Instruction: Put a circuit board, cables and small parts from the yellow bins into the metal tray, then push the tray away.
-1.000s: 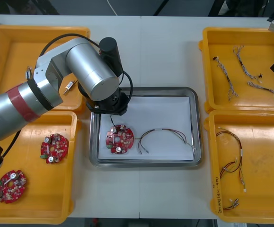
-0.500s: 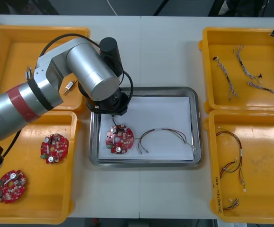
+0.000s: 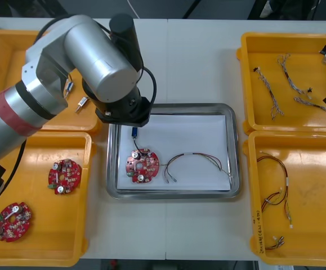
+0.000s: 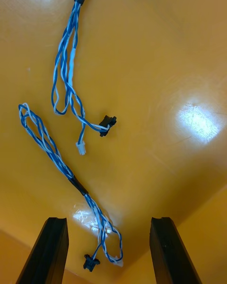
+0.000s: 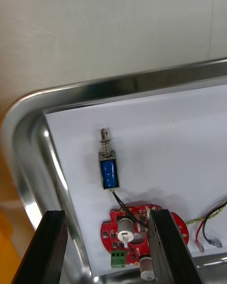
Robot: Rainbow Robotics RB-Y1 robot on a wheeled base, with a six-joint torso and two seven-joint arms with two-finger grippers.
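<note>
The metal tray (image 3: 235, 169), white inside, holds a round red circuit board (image 3: 142, 166), a red and yellow cable (image 3: 196, 161) and a small blue metal part (image 3: 134, 133). My left gripper (image 5: 106, 213) hangs open above the tray's far left corner, holding nothing. In the left wrist view the small metal part (image 5: 109, 173) lies just beyond the fingers, its black lead running to the circuit board (image 5: 163, 227) between them. My right gripper (image 4: 109, 220) is open over the far right bin, above twisted blue and white cables (image 4: 66, 88). One cable end (image 4: 101, 246) lies between its fingers, untouched.
The left far yellow bin (image 3: 16, 56) holds small metal parts (image 3: 82, 103). The left near bin (image 3: 39, 247) has two more circuit boards (image 3: 65, 175). Blue and white cables (image 3: 272, 93) lie in the right far bin, red and yellow cables (image 3: 278, 180) in the right near bin.
My left gripper has opened and let go of the small blue part, which now lies in the tray. The left arm has lifted.
</note>
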